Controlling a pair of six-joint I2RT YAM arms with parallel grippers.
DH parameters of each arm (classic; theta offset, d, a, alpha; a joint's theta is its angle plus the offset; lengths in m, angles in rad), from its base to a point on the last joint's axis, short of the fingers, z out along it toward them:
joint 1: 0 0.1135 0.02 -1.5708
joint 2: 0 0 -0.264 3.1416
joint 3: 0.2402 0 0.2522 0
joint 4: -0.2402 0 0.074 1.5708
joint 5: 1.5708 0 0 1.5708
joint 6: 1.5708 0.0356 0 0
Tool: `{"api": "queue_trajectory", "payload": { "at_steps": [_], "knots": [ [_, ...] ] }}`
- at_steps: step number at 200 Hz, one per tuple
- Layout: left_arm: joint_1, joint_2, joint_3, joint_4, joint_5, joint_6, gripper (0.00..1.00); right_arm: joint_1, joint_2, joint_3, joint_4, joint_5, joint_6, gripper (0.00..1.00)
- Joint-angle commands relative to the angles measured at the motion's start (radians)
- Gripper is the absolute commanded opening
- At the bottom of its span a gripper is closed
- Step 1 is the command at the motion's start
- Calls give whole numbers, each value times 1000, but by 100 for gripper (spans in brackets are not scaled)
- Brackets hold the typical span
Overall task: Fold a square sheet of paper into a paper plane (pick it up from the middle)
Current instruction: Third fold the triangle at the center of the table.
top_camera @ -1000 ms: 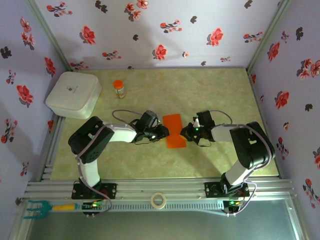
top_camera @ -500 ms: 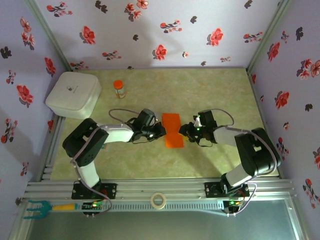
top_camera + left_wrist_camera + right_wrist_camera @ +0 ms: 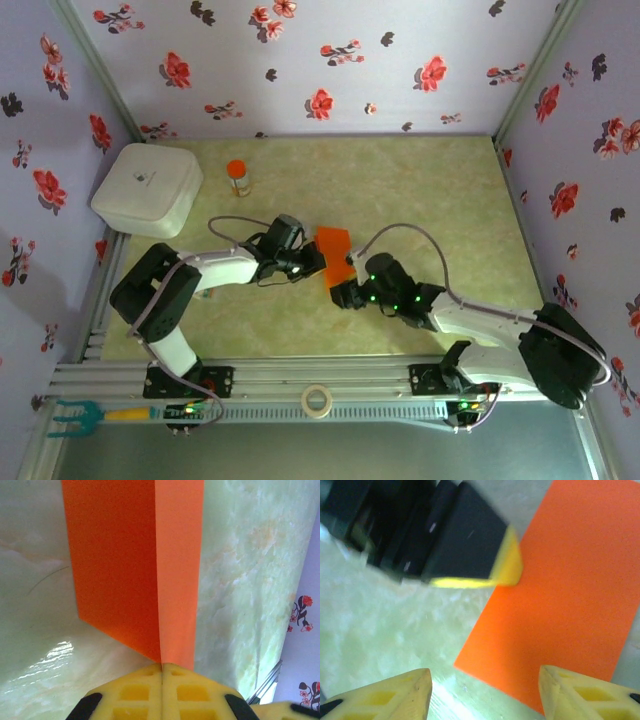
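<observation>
Hand state, right: the right hand (image 3: 485, 697) is nearest, its yellow fingertips (image 3: 395, 692) spread wide with nothing between them, poised just beside the near edge of the sheet of thin bright orange paper (image 3: 560, 575). The sheet is found about the middle of the glossy pale green marbled desk (image 3: 440, 190), between the two hands, folded along one long crease into a narrow strip. In the left wrist view its two flaps (image 3: 125, 565) are seen standing at an angle to each other. The left hand (image 3: 162, 666) is closed on one end of the crease, pads flat together with the paper pinched between. Handling, as judged: very light, limp across the flaps, stiff only along the crease; easily dented or torn by a hard pinch, and likely to slide on the desk. A second hold is best taken at the free end of the crease, across both layers. Farther back, a small orange-capped bottle (image 3: 237, 177) and a white rounded box (image 3: 147, 188) are noted, well apart.
</observation>
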Motion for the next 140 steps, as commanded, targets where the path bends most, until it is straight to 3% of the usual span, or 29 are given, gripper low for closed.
{"api": "queue_trajectory", "payload": {
  "at_steps": [1, 54, 140],
  "knots": [
    [7, -22, -3, -26, 17, 9, 3, 89, -12, -15, 61, 201, -262, 60],
    [7, -23, -5, -24, 16, 7, 3, 256, 92, 2, 105, 454, -433, 63],
    [7, -28, -11, -19, 15, 5, 3, 316, 295, 57, 208, 613, -485, 62]
  ]
}}
